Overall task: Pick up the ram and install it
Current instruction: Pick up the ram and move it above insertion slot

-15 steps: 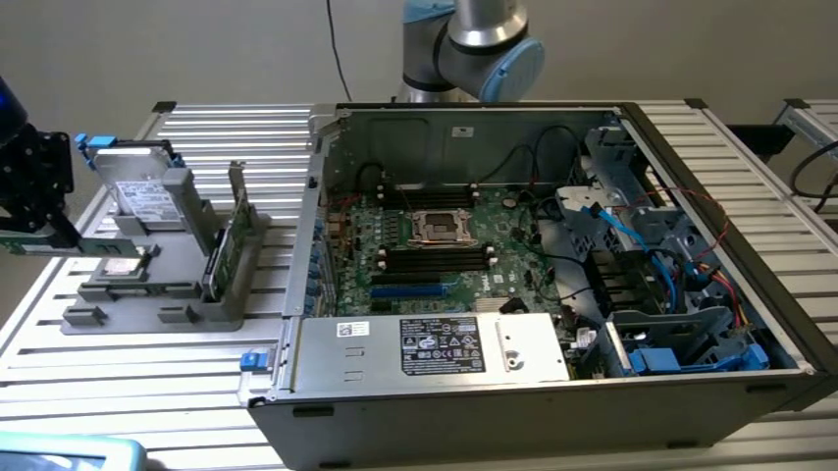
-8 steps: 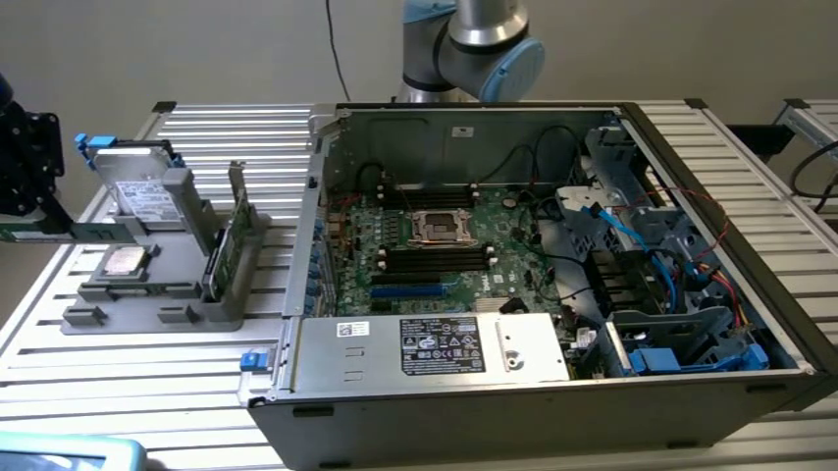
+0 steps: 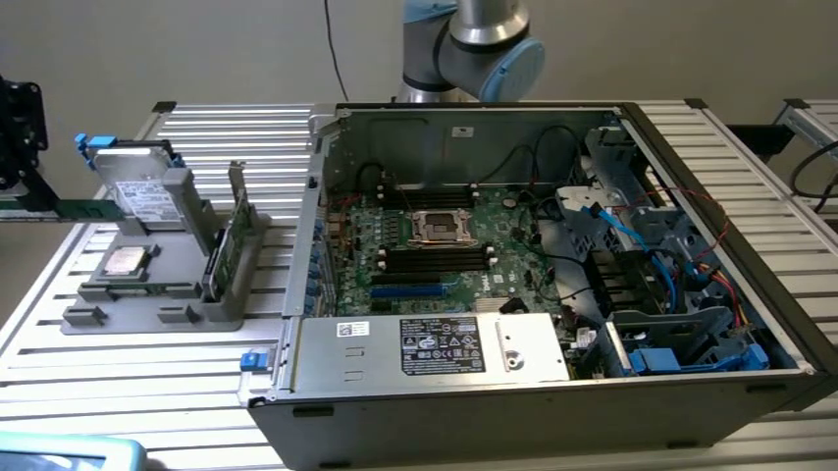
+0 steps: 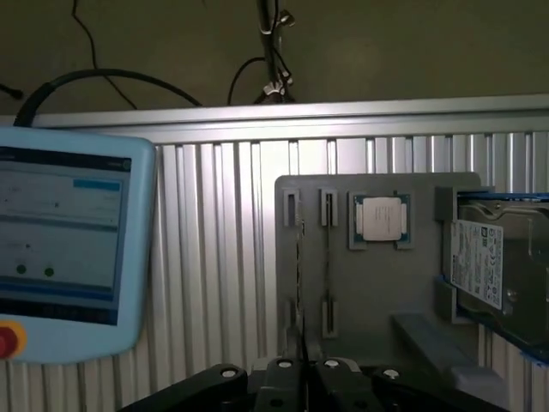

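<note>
Exterior view's left: pincer (image 3: 23, 186) closed narrow on ram (image 3: 73, 210), stick held level, lifted off tray (image 3: 171, 316) on worktop (image 3: 105, 378). Pickup looks done. Toward exterior view's right: open case (image 3: 524, 402), slots (image 3: 433, 258) black, no stick seated there, so install is not yet done.

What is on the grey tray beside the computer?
A silver processor chip, a hard drive and an upright green card sit on the grey tray. What lies under the hard drive is covered. The ram is off the tray, held in the gripper.
</note>
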`<state>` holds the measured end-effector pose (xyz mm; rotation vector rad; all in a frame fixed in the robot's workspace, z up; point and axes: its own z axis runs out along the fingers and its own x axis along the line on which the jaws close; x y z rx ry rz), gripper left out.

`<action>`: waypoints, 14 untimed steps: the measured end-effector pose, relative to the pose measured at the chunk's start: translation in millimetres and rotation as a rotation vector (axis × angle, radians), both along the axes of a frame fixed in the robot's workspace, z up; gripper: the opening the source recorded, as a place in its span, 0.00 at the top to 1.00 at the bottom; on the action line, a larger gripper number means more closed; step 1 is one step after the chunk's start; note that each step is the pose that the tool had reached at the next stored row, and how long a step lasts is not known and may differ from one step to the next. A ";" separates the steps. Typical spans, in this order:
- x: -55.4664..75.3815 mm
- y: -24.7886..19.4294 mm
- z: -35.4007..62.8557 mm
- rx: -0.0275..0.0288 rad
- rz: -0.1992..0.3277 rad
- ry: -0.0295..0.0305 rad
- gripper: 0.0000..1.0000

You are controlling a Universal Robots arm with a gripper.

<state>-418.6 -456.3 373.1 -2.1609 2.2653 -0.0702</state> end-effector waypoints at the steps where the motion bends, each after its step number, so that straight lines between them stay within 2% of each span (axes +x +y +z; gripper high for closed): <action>1: 1.3 0.0 1.7 0.0034 0.000 -0.0001 0.87; 7: 14.2 -0.2 12.1 0.0175 0.000 -0.0018 0.87; 10: 26.1 -0.9 21.0 0.0192 0.000 -0.0016 0.87; 14: 44.0 -2.8 33.8 0.0241 0.000 -0.0015 0.87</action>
